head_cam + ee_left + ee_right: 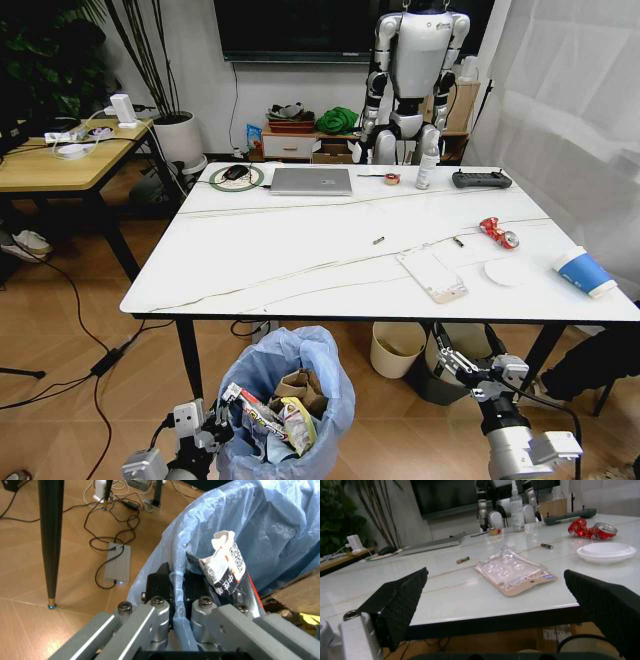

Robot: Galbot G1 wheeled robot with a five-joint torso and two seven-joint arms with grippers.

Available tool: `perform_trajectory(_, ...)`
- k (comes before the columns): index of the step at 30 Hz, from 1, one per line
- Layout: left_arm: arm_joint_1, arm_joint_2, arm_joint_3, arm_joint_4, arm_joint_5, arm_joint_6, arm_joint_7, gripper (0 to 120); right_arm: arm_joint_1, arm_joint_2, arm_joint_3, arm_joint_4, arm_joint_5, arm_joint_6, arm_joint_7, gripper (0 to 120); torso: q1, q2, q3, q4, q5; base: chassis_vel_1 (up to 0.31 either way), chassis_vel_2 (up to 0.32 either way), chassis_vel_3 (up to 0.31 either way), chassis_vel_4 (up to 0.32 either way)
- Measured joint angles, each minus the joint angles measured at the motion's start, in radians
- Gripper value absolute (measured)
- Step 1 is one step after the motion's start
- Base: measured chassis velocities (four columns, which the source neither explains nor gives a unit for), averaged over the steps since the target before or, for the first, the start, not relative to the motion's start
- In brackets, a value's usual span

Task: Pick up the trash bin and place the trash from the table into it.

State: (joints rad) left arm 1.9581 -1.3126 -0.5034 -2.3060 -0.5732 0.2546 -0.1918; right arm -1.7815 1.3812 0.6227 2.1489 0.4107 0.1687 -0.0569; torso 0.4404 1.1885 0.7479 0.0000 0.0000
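Trash bin (285, 405) sat below the table's (300, 270) near edge, already holding cardboard and wrappers. Left gripper (178, 587) pinched its blue bag rim, fingers pressed together on the plastic. Packet (432, 273), red can (498, 233), white lid (505, 271) and blue cup (584, 272) lay on the table. Right gripper (466, 366) hovered in front of the table edge, fingers spread wide, holding nothing.

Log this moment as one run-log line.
left gripper: shut on trash bin rim, below table edge | right gripper: open, level with table edge, facing blister pack | on table: red can, blue cup
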Motion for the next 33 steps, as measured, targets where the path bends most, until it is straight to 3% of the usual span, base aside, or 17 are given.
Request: perform_trajectory(33,-0.008,-0.017,-0.001,0.015,-0.005,0.002,-0.002,0,0.051,-0.036,0.003,-0.002,-0.021,0.004,0.039,100,0.000,0.000,0.000,-0.0002,0.0000,-0.034,-0.033,0.031,0.031)
